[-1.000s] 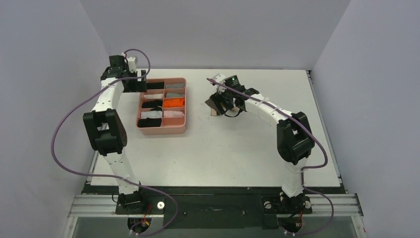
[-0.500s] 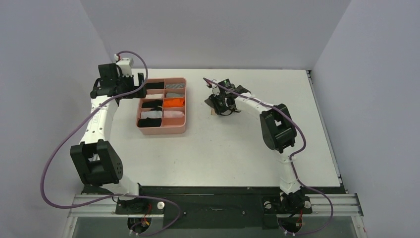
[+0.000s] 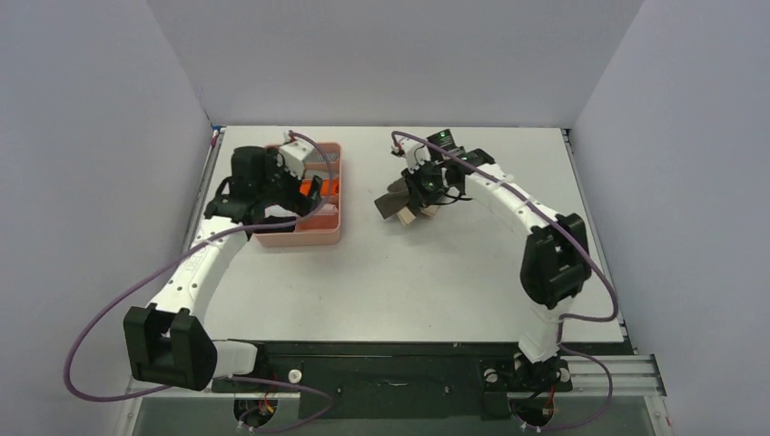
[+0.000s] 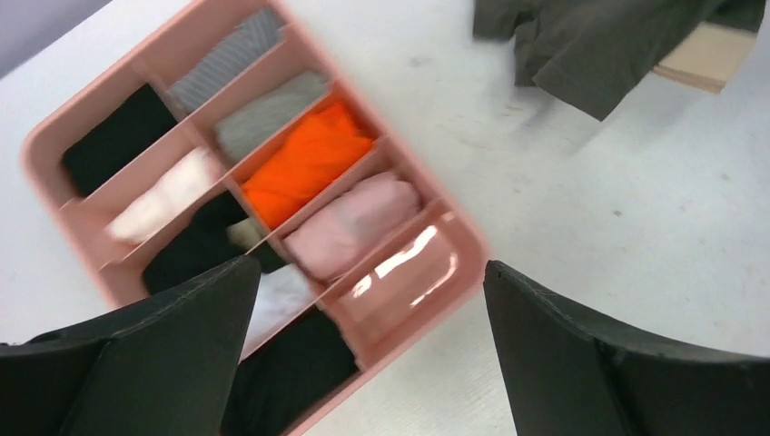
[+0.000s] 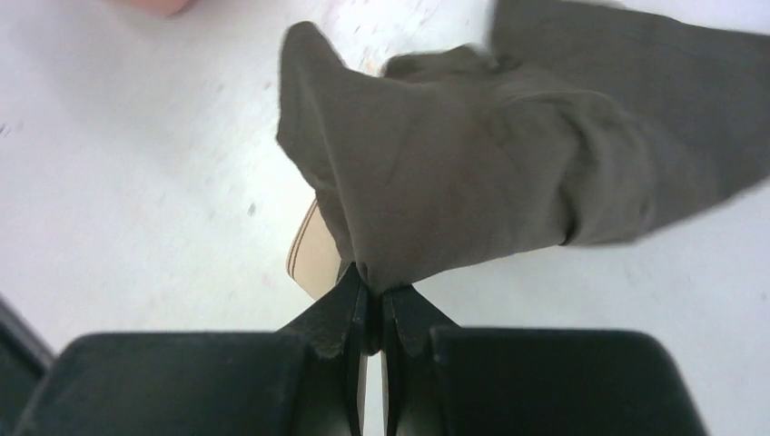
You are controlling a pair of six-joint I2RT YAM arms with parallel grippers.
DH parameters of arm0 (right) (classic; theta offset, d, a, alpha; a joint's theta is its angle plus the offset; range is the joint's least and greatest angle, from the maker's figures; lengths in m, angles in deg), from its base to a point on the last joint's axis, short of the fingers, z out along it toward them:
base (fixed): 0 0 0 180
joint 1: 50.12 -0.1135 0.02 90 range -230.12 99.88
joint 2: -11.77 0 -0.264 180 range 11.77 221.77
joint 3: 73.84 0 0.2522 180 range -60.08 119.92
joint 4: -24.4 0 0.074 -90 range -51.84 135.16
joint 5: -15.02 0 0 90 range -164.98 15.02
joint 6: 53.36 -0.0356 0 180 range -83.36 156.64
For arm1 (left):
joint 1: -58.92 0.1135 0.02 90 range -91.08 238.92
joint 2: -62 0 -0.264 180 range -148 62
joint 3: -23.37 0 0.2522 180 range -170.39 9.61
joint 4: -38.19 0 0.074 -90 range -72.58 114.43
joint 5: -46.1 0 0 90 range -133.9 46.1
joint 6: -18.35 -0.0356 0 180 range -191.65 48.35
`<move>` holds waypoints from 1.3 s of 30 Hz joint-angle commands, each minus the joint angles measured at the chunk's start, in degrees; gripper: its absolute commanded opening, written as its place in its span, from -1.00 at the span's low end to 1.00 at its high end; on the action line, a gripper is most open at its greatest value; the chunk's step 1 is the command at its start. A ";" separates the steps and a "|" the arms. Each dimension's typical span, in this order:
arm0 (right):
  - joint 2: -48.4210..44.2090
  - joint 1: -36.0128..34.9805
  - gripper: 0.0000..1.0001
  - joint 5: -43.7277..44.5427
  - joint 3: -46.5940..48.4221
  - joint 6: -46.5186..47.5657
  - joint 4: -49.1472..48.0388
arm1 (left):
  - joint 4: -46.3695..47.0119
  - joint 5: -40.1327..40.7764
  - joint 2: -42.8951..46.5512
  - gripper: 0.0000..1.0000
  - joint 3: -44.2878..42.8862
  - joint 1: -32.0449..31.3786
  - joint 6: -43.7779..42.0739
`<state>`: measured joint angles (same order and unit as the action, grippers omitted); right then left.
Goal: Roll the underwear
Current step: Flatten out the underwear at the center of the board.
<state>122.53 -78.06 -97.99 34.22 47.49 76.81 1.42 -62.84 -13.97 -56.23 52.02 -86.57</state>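
Although pinched at one fold by the right gripper [image 5: 370, 272], jaws pressed fully together on the cloth, not yet rolled: dark grey-brown soft cloth underwear [image 5: 472, 173].

Location of garment: right of centre on the white table [image 3: 409, 291], under the right wrist, well apart from the pink plastic compartment tray [image 3: 300, 238].

Condition of garment: bunched and creased, no roll formed. Wide beige-tan waistband [image 5: 309, 254] mostly tucked beneath the dark cloth, one edge showing. Cannot tell whether raised clear of the table or dragging on it.

Left gripper [image 4: 368, 272]: jaws wide apart, holding nothing, poised above the near end of the tray. Tray contents: small rolled cloths [image 4: 304, 163] in black, white, orange, pink and grey stripe. One corner compartment [image 4: 409, 272] bare.

Progress, judged from the present layout:
- Done: grasp secured on one fold only.
- Not done: spreading flat, squaring up the waistband, rolling from one end into a tight bundle.

Estimate: early stage, most of the work ahead.

For the steps ahead, lay flat before rolling. Expect thin soft cloth to sag, slip and spring open if released loosely. Consider pinning the far edge with the free left gripper.
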 commanded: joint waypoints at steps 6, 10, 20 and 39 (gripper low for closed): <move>-12.32 5.61 -1.00 -15.15 -9.12 7.59 15.26 | 13.44 3.90 -1.10 0.89 7.04 -21.60 -11.84; -8.66 10.31 -1.00 -21.86 -6.19 8.15 20.12 | 15.25 7.90 -4.31 0.94 5.77 -29.92 -12.52; -0.44 15.03 -1.00 -28.16 -0.55 8.91 25.20 | 15.88 17.82 -13.44 0.93 -1.29 -45.69 -16.90; 1.36 17.42 -1.00 -32.36 0.13 8.04 26.56 | 31.56 38.41 -24.49 0.53 3.17 -56.93 -35.57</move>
<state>123.20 -60.97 -127.65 32.82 55.05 103.13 25.16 -30.53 -36.85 -53.76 -5.03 -117.83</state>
